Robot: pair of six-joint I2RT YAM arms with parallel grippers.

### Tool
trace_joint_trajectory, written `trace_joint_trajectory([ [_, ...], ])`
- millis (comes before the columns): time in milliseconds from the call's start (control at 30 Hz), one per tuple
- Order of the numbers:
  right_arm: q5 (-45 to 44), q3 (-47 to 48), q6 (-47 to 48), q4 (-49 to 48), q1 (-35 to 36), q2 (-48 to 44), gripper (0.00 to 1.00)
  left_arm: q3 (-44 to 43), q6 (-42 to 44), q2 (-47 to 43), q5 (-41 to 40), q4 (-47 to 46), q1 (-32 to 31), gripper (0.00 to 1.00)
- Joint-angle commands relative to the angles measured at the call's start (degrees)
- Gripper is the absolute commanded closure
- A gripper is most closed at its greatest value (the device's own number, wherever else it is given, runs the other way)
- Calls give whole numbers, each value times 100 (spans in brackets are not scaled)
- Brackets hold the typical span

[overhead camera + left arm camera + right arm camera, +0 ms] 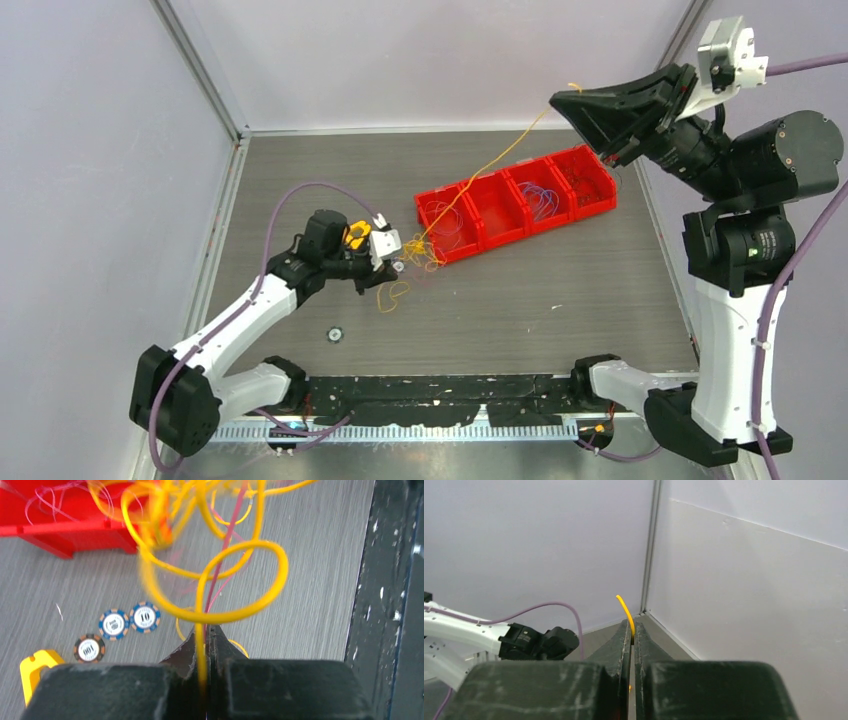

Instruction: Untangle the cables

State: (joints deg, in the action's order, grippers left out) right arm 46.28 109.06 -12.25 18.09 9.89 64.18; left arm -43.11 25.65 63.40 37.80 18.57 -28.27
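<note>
A tangle of thin yellow cables (425, 252) with reddish strands hangs above the table by the left end of the red bin row. My left gripper (392, 262) is shut on a yellow cable of this tangle; in the left wrist view the cable (240, 575) loops out from between the closed jaws of that gripper (206, 630). My right gripper (562, 100) is raised high at the back right, shut on the end of one yellow cable (490, 160) that runs taut from the tangle. That cable's tip (625, 611) pokes out past the closed right gripper (632, 627).
A red bin row (520, 200) with several compartments holds sorted thin wires. Three poker chips (117, 627) lie on the table near the left gripper. A small round disc (335, 334) lies toward the front. Walls enclose the table.
</note>
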Motion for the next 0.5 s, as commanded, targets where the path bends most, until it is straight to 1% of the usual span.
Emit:
trace_joint_trajectory([
  [0,128,344,-574,-515,-401,65,95,131,778,-162,123,808,426,100],
  [100,284,184,-564,-423,-712,35,95,171,1166,-230,223,1150,842,100],
  [167,298,-94,-213,251,-755,-16,95,152,1508,-290,321,1441,1048,100],
  [200,178,-226,268,500,-781,-44,95,153,1630,-335,323,1553,1125,100],
  [233,95,-523,518,931,-806,-109,95,152,1745,-393,307,1659,1206,100],
  [267,-20,-687,976,1147,-985,-131,95,165,1851,-462,300,1761,1293,100],
  [300,-43,-981,1232,1477,-1119,-164,95,199,1936,-526,316,1835,1419,100],
  [333,-15,-1118,1572,1588,-1498,-175,95,238,2013,-591,327,1880,1555,100],
  [367,65,-1353,1680,1714,-1749,-188,95,274,2127,-645,335,1945,1715,100],
  [400,247,-1427,1789,1741,-2245,-179,95,295,2261,-674,333,2020,1871,100],
  [433,380,-1511,1788,1762,-2531,-132,95,298,2443,-677,345,2129,2014,100],
  [467,676,-1506,1779,1783,-3060,-89,94,295,2681,-662,346,2333,2158,100],
])
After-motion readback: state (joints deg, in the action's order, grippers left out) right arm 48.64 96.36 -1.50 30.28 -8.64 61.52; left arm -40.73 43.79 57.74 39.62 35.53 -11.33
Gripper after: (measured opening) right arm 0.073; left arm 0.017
